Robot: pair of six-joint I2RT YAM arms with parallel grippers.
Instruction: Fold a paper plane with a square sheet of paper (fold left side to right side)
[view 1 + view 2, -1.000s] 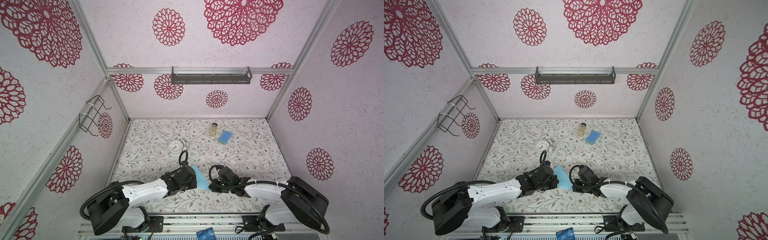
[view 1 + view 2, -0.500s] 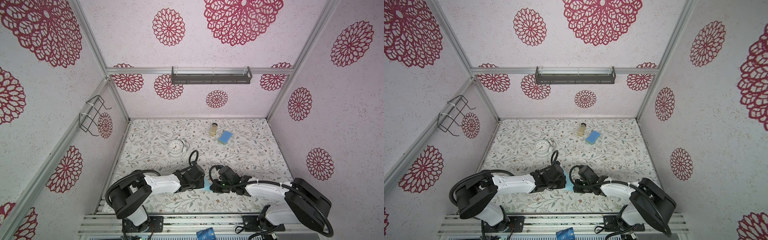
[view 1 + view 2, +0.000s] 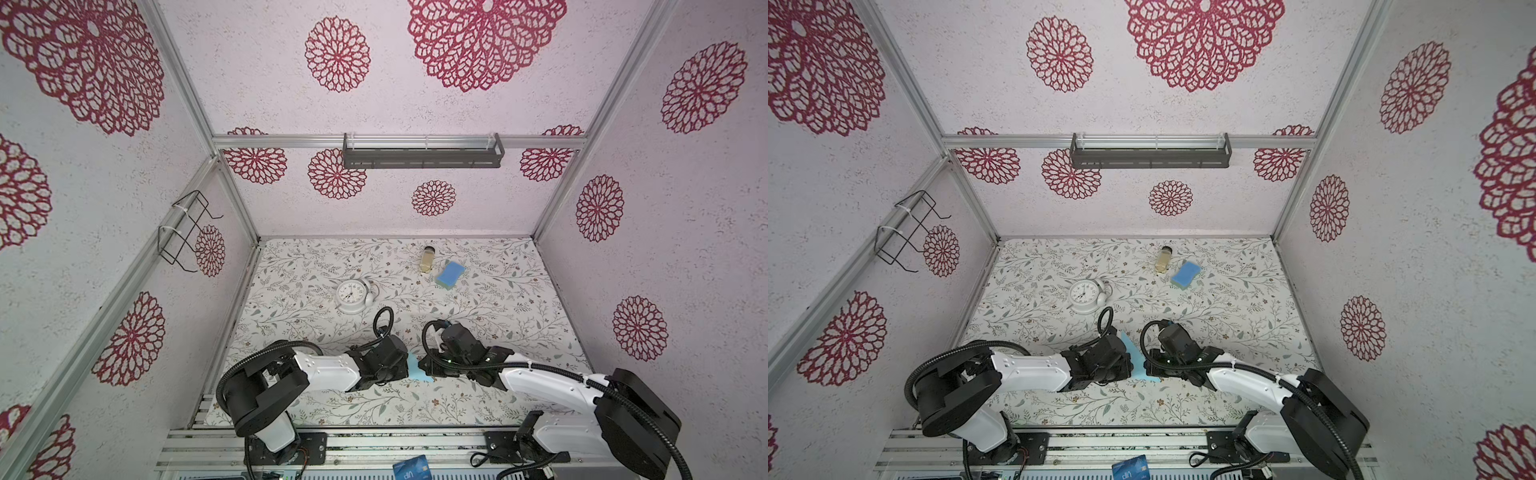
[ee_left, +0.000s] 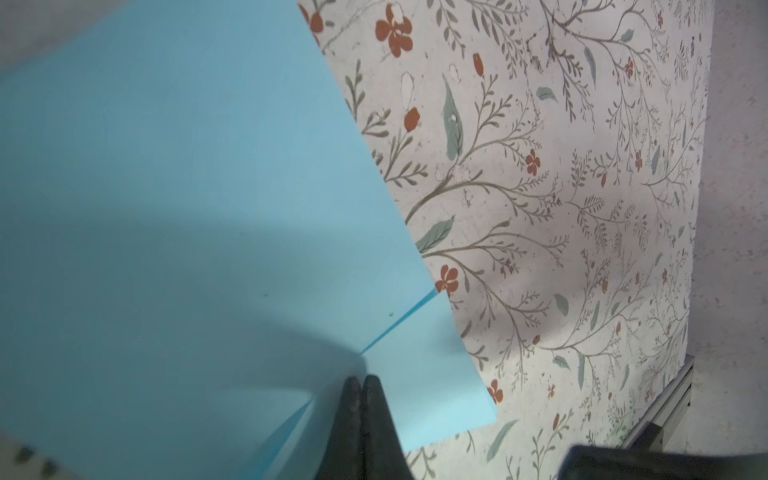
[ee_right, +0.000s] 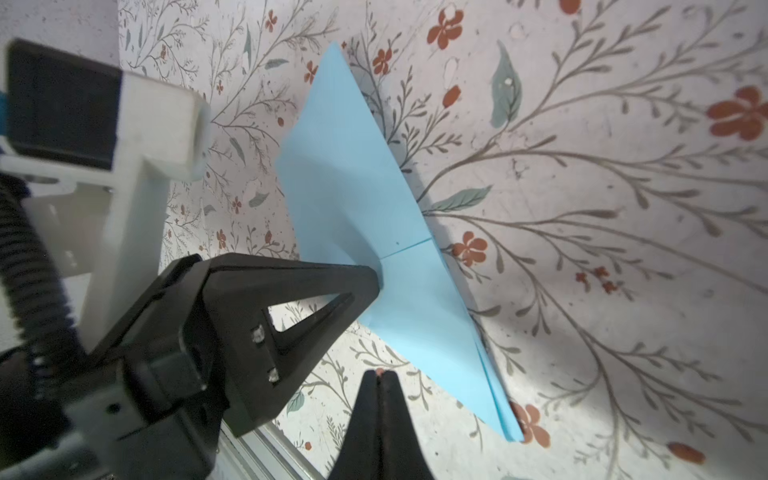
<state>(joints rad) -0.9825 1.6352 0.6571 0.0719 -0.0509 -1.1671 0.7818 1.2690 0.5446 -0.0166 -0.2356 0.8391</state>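
Enclosure: white walls with red rosettes, and a floral-print table (image 3: 519,307).

Nearest, a dark blue printed card (image 3: 410,467) lies on the front rail, clear of the work.

At the table's near centre, the light blue paper plane (image 5: 374,187) lies between the two arms, its long nose pointing away.

The left claw (image 4: 360,384) is closed. Its tips bear down where a short cross-crease meets the folded layers, evidently pinning the paper so it cannot slide. No layer shows between the tips.

The right claw (image 5: 379,376) is closed and empty. It sits just beside the plane's edge without touching it, probably placed to press a crease.

Further back stands a white alarm clock (image 3: 351,296). Beyond it are a blue sponge (image 3: 449,274) and a small bottle (image 3: 428,259), both well apart from the work.

A dark shelf (image 3: 422,156) hangs on the back wall.
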